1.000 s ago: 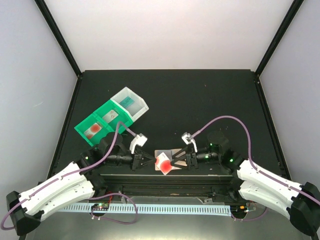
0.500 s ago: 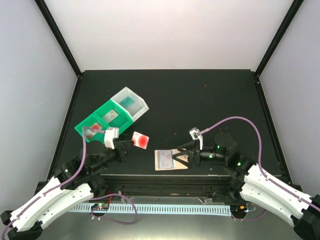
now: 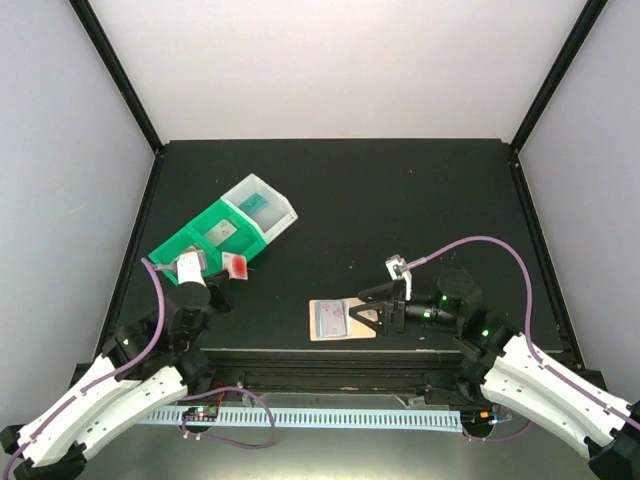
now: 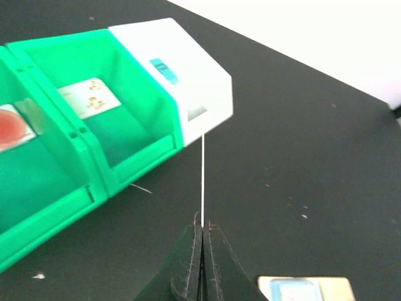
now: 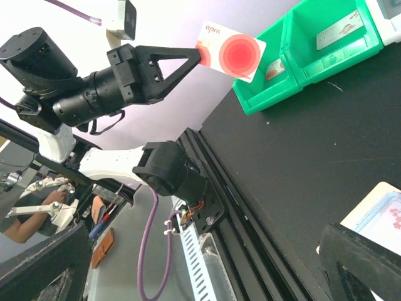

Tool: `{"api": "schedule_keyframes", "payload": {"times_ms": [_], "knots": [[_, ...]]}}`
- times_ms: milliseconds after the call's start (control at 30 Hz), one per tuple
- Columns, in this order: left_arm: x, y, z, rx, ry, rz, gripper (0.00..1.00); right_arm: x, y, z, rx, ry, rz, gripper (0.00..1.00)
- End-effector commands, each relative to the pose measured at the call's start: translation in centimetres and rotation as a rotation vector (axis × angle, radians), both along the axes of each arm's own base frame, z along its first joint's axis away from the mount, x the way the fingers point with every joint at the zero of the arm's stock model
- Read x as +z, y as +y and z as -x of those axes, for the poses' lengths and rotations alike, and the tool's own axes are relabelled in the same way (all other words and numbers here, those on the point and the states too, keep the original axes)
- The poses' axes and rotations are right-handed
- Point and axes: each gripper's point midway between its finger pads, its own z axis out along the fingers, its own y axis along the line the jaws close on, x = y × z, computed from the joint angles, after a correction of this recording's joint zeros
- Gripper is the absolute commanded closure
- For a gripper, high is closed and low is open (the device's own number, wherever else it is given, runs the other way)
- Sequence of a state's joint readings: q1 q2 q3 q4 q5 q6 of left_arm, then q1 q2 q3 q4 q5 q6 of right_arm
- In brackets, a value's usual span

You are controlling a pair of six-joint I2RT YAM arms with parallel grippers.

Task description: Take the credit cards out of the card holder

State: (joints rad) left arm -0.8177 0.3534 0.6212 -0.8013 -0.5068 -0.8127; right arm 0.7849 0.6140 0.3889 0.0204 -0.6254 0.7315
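The left gripper (image 3: pixel 218 276) is closed on a card with a red blotch (image 3: pixel 235 265). The card stands out straight ahead of the fingertips, and the left wrist camera sees it only as a thin white edge (image 4: pixel 202 182). Ahead of this gripper, slightly to its left, stands the green bin (image 3: pixel 200 243), very near the held card. A pale card (image 4: pixel 91 97) lies in one compartment, and another card with red (image 4: pixel 9 126) lies in the next one. The white bin (image 3: pixel 275 215) touches the far end of the green bin, and a teal card (image 3: pixel 255 203) lies inside it.

The right gripper (image 3: pixel 357 309) has its fingers wide apart and holds nothing. The card holder (image 3: pixel 334 320) lies flat on the table (image 3: pixel 400 200), well below these fingers. The fingertips do not touch it.
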Motion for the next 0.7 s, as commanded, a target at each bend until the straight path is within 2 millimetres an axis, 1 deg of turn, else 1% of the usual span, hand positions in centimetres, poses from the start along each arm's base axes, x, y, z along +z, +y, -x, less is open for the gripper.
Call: {"api": "schedule_keyframes", "payload": {"times_ms": [0, 167, 300, 433, 567, 667], "knots": [[0.9, 2.6, -0.8, 0.140, -0.017, -0.065, 0.98, 0.1, -0.3, 0.2, -0.013, 0.000, -0.005, 0.00], [1.0, 3.6, -1.8, 0.208, 0.002, -0.076, 0.98, 0.2, -0.6, 0.4, -0.016, -0.003, -0.020, 0.00], [1.0, 4.6, -3.5, 0.246, 0.022, -0.092, 0.98, 0.1, -0.7, 0.5, -0.015, -0.001, -0.016, 0.00], [0.9, 6.2, -5.1, 0.313, 0.037, -0.082, 0.98, -0.1, -0.9, 0.6, -0.021, -0.004, -0.011, 0.00], [0.6, 8.3, -6.2, 0.390, 0.047, -0.069, 0.98, 0.2, -0.9, 0.8, -0.010, -0.016, -0.023, 0.00], [-0.1, 9.6, -7.1, 0.438, 0.061, -0.058, 0.99, 0.2, -0.9, 0.8, -0.009, -0.020, -0.026, 0.00]]}}
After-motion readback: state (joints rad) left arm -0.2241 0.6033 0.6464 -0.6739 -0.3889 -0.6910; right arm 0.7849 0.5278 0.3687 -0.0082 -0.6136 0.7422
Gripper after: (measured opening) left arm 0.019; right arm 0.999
